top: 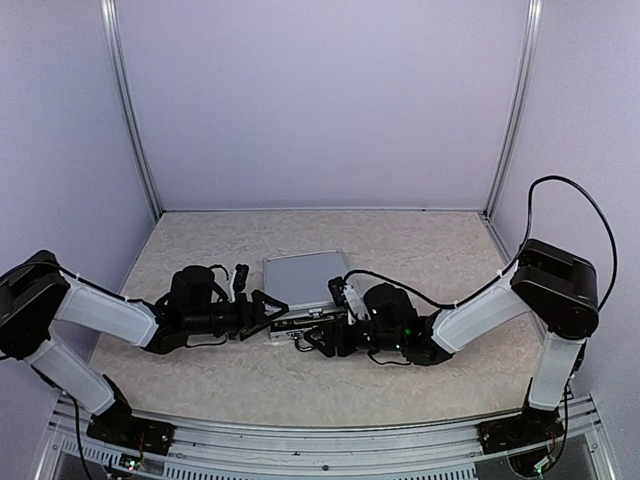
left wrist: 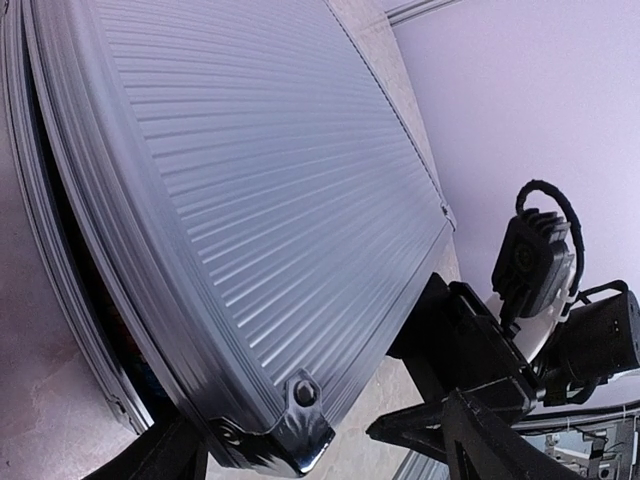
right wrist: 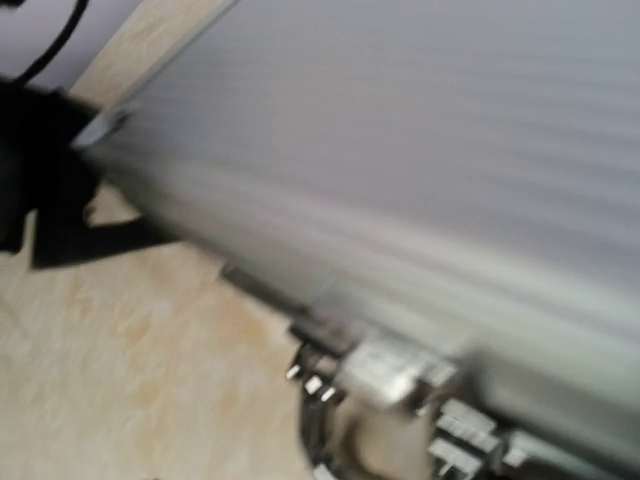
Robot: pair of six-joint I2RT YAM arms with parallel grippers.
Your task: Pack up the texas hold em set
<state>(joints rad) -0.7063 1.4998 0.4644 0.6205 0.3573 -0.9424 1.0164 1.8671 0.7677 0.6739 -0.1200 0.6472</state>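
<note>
The texas hold em set shows only as its silver briefcase point(top: 303, 279), lying flat mid-table with the ribbed lid point(left wrist: 250, 170) down almost shut. A dark gap point(left wrist: 95, 320) remains along one edge. My left gripper point(top: 268, 311) is open at the case's near left corner. Its fingers straddle the silver corner fitting point(left wrist: 300, 425), and the right finger point(left wrist: 450, 425) stands clear of the case. My right gripper point(top: 318, 337) is at the case's front edge. Its blurred wrist view shows the lid point(right wrist: 420, 130), a metal latch point(right wrist: 395, 368) and the handle point(right wrist: 325, 440), not its own fingers. Chips, discs and cards are hidden.
Lilac walls enclose the beige table point(top: 200, 370) at the back and both sides, with metal posts in the rear corners. The right arm's wrist camera point(left wrist: 535, 262) is close beside my left gripper. An aluminium rail point(top: 320, 440) runs along the near edge.
</note>
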